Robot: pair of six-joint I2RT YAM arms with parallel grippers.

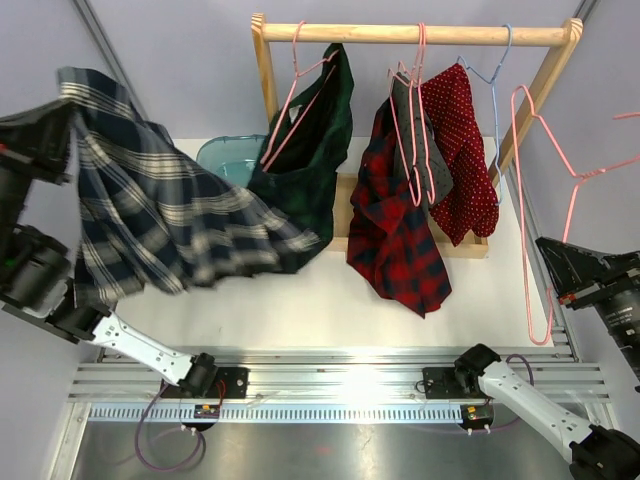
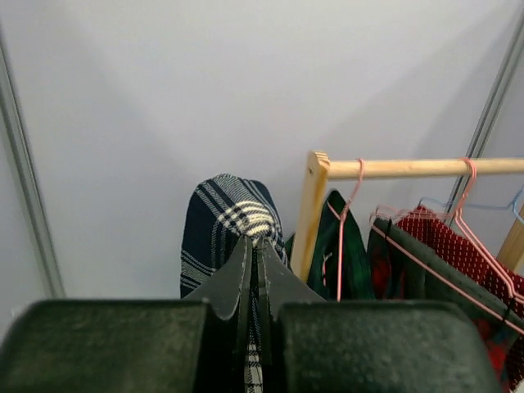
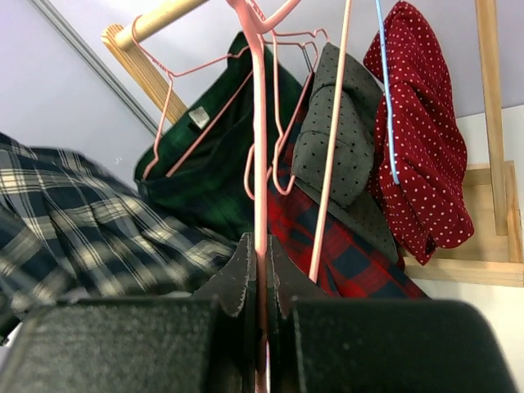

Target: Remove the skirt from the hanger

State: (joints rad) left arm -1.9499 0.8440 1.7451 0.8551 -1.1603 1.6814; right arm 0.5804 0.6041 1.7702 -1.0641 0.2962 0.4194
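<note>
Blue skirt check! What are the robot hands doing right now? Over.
Left hand shut on plaid skirt, held up left. Right hand shut on bare pink hanger. Skirt off hanger. Hem close by green skirt.

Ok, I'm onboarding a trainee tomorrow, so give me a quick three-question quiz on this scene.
1. True or false: the left end effector is shut on the navy plaid skirt.
2. What does the right end effector grip? A) pink hanger B) a cup C) nothing
3. Fill in: the leftmost garment on the wooden rack is dark ___ plaid.
Key: 1 true; 2 A; 3 green.
</note>
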